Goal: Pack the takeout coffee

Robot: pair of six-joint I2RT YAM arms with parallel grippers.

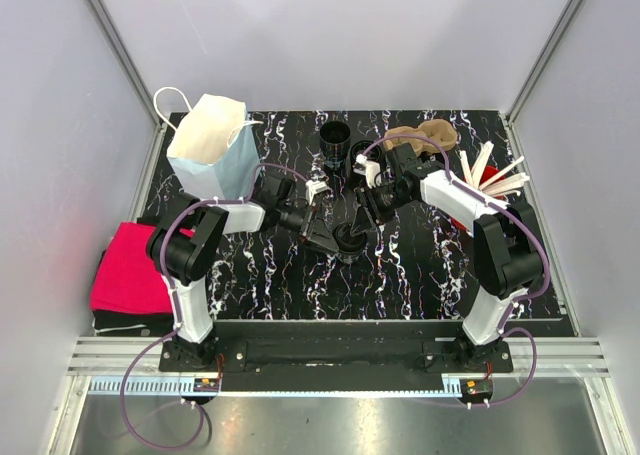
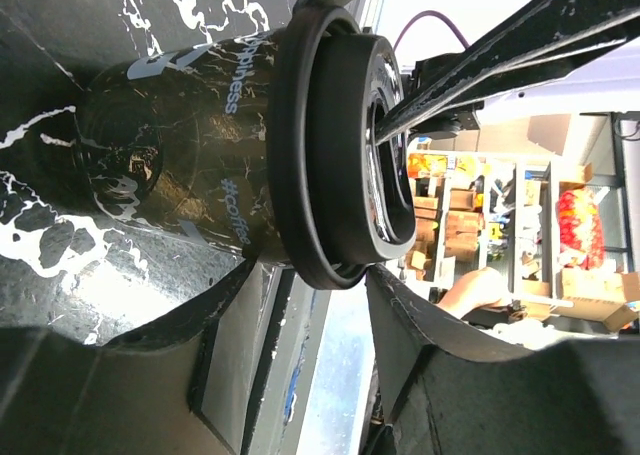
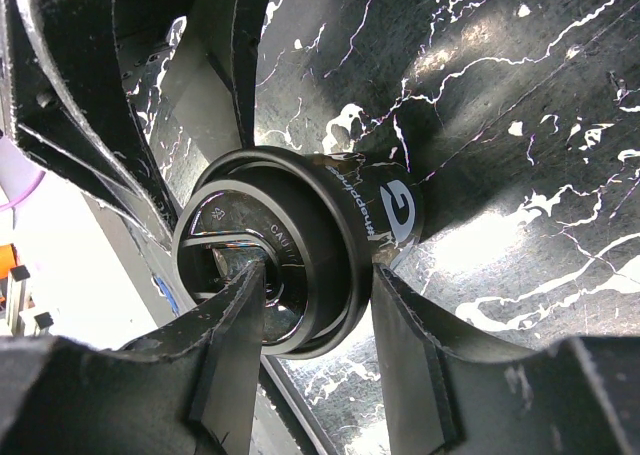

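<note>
A black takeout coffee cup (image 1: 350, 241) with a black lid stands at the table's middle, and both grippers meet at it. In the left wrist view the cup (image 2: 170, 145) and its lid (image 2: 330, 145) fill the upper left and middle of the frame. My left gripper (image 2: 310, 295) (image 1: 330, 237) is part open around the lid's rim, one finger on the cup's side and one on the lid's top. My right gripper (image 3: 315, 295) (image 1: 360, 225) pinches the lid (image 3: 250, 245), one finger in its top recess and one against its outer rim. The blue-and-white paper bag (image 1: 210, 140) stands open at the back left.
A second black cup (image 1: 335, 138) stands at the back middle, without a lid. A brown cardboard carrier (image 1: 430, 133) lies behind the right arm. Wooden stirrers in a red holder (image 1: 495, 175) are at the right edge. A red cloth (image 1: 130, 265) lies off the table's left side.
</note>
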